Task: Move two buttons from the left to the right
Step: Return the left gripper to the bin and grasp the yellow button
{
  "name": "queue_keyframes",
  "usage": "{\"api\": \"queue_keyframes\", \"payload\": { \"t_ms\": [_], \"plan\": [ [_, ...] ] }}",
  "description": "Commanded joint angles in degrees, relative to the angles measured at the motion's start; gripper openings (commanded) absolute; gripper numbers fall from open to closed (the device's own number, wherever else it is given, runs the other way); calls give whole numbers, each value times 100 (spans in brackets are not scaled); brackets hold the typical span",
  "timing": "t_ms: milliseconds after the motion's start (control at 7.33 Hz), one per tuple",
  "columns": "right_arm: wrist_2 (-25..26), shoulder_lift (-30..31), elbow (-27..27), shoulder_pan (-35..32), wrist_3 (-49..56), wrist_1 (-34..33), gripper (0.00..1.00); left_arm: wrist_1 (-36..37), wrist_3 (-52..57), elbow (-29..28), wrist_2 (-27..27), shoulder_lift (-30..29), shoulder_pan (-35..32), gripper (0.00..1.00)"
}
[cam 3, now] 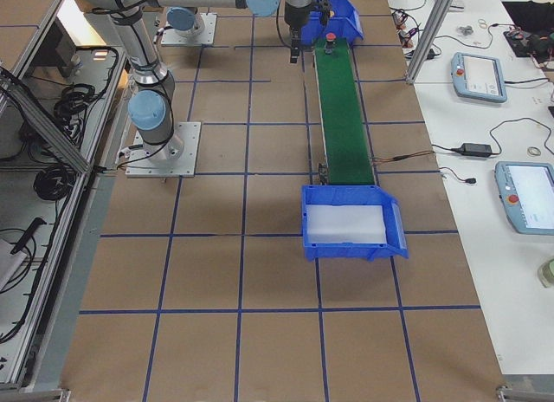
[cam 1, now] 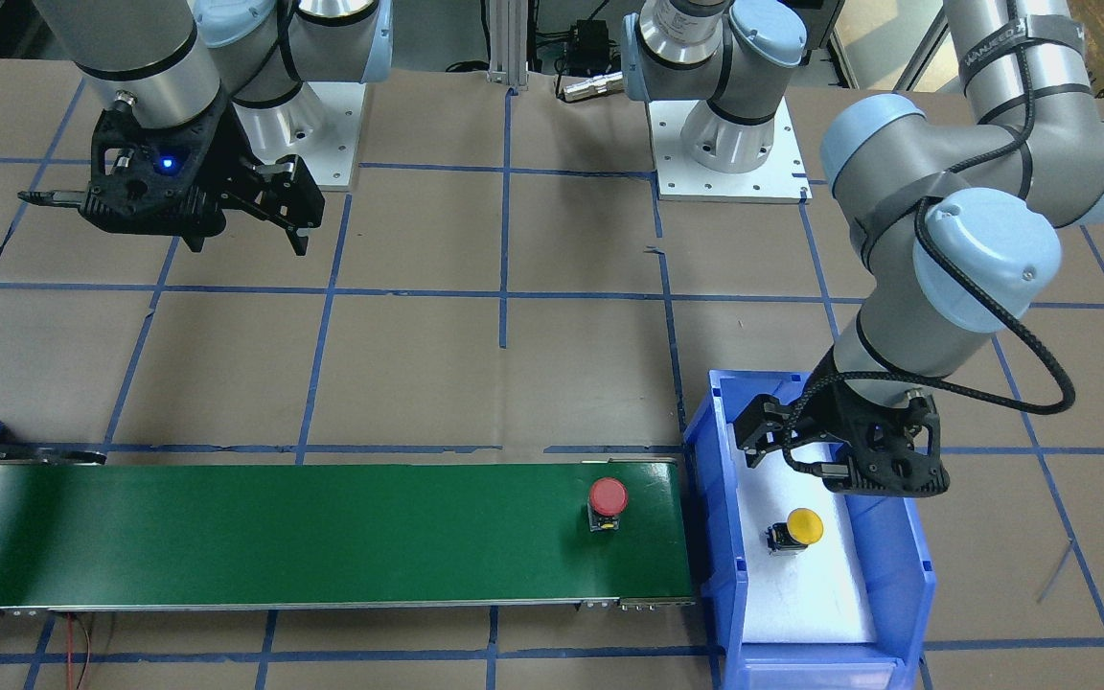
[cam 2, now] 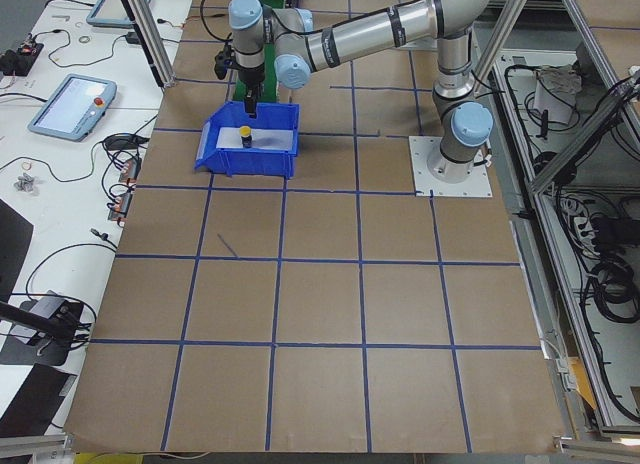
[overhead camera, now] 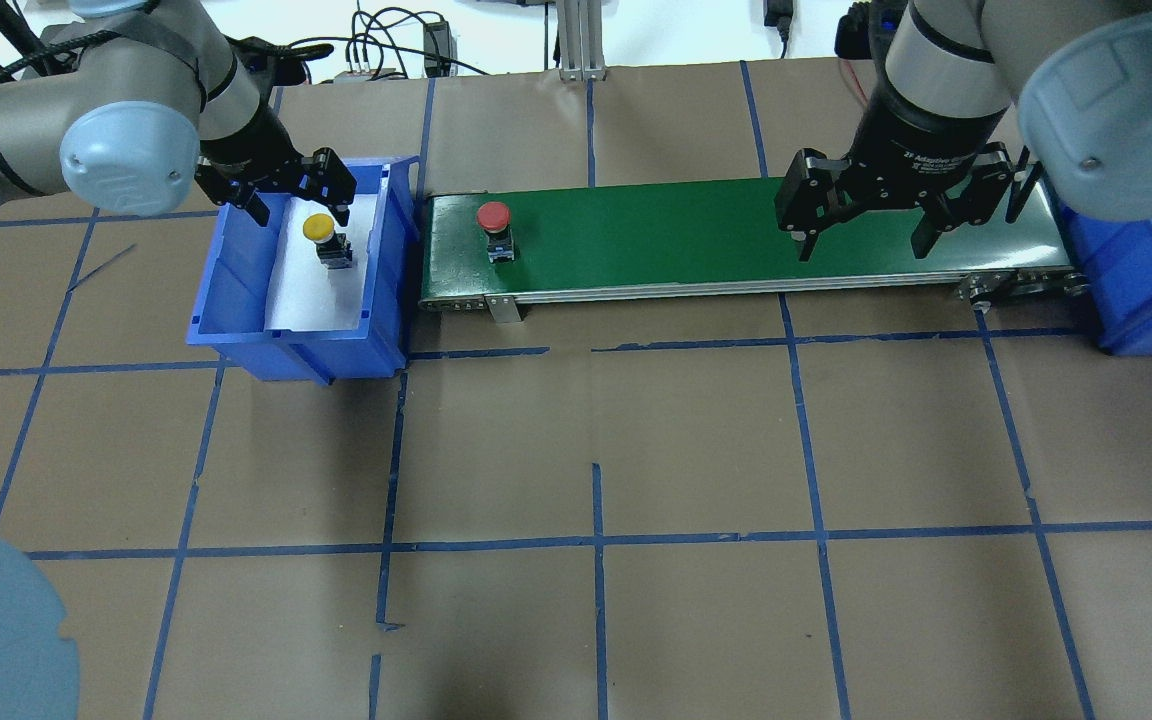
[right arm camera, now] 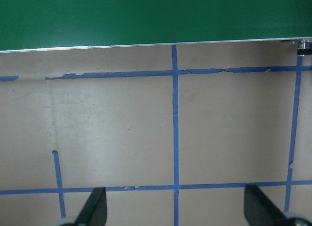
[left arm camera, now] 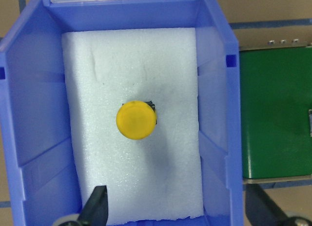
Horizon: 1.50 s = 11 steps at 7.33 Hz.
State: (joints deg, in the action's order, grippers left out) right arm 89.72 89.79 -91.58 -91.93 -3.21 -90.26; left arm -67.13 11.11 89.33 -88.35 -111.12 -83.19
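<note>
The yellow button stands on white foam in the left blue bin; it also shows in the front view and the overhead view. My left gripper hangs open and empty above the bin, over its end nearest the robot's base, with the button ahead of its fingertips. The red button stands upright on the left end of the green conveyor, also in the front view. My right gripper is open and empty, held high over the table on the robot's side of the belt.
A second blue bin with white foam inside stands at the conveyor's right end; it also shows in the right side view. The table is brown paper with a blue tape grid. The arm bases stand behind the conveyor.
</note>
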Motion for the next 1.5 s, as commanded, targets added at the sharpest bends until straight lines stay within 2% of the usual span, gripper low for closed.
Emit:
{"api": "queue_keyframes", "payload": {
  "t_ms": [0, 136, 273, 682, 818, 955, 1091, 1227, 1364],
  "plan": [
    [-8, 3, 0, 0, -4, 0, 100, 628, -12, 23, 11, -443, 22, 98],
    [1, -6, 0, 0, -4, 0, 100, 840, -13, 23, 54, -576, 31, 93],
    [-8, 3, 0, 0, -4, 0, 100, 886, -4, -3, 220, -682, 83, 93],
    [1, -6, 0, 0, -4, 0, 100, 939, 31, -13, 195, -762, 128, 92],
    [1, 3, 0, 0, -4, 0, 100, 939, 40, -4, 152, -762, 128, 86],
    [-8, 3, 0, 0, 5, 0, 100, 939, 49, 14, 134, -762, 128, 77],
    [-8, 3, 0, 0, -4, 0, 100, 939, 66, 23, 55, -762, 128, 47],
    [-8, 3, 0, 0, -4, 9, 100, 939, 58, 14, -32, -753, 128, 36],
    [-8, 3, 0, 0, -4, 0, 100, 939, 58, -3, -33, -753, 128, 33]
  ]
}}
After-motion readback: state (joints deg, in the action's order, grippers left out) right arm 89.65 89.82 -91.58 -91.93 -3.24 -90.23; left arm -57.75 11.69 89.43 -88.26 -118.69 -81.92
